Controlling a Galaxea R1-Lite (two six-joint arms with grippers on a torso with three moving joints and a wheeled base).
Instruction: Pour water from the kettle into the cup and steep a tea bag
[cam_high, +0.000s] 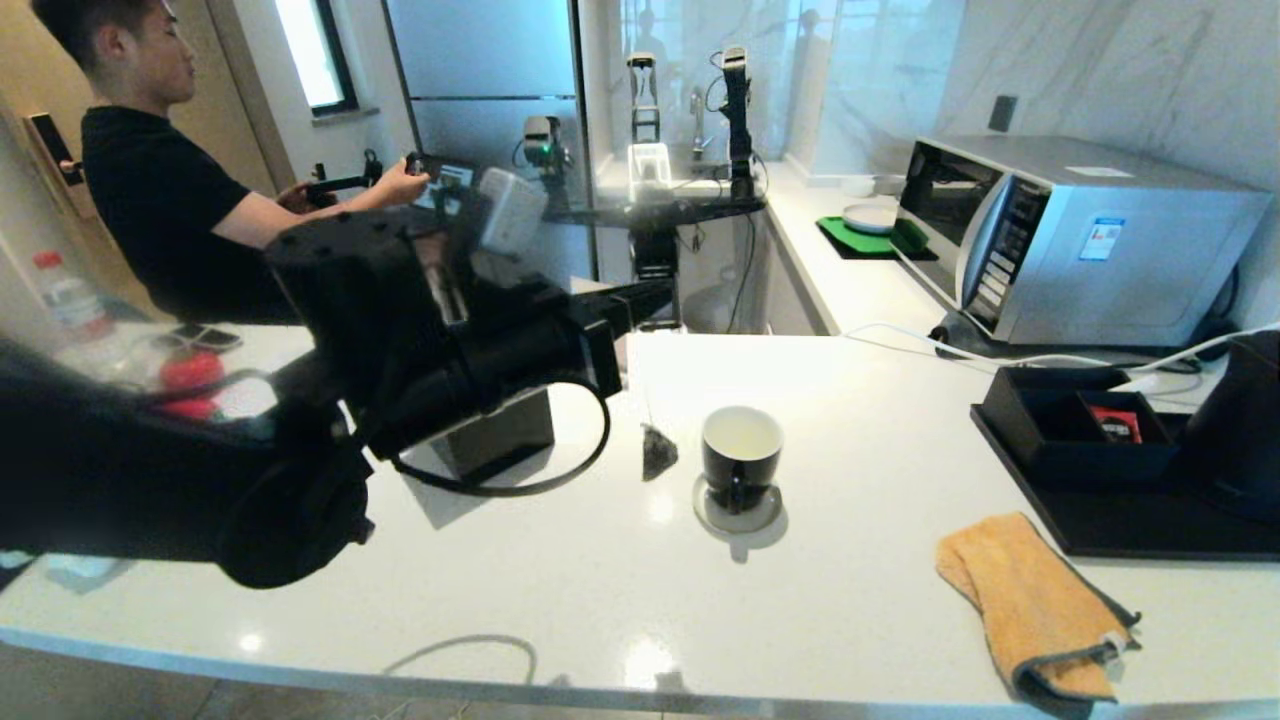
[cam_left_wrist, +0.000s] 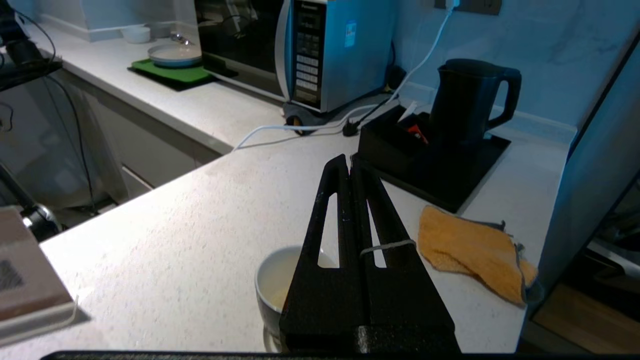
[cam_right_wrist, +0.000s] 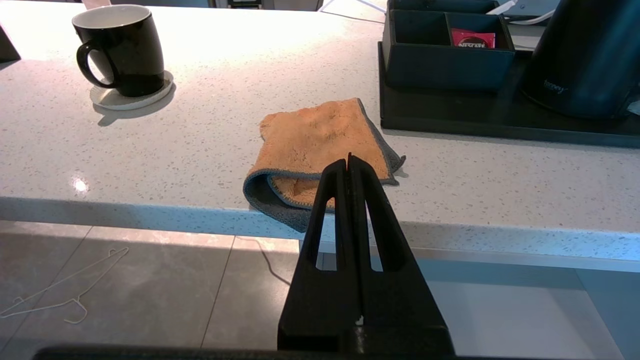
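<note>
With the left pincer (cam_left_wrist: 350, 165) pinching the string, the tea bag (cam_high: 657, 450) dangles at frame centre just left of the cup (cam_high: 741, 452): swing it steadily over the rim, then lower.

White speckled counter (cam_high: 880, 600) being occupied by grey coaster (cam_high: 738, 512) under cup (cam_high: 741, 453), orange cloth (cam_high: 1035, 600), black tray (cam_high: 1150, 530), microwave (cam_high: 1070, 235).
</note>
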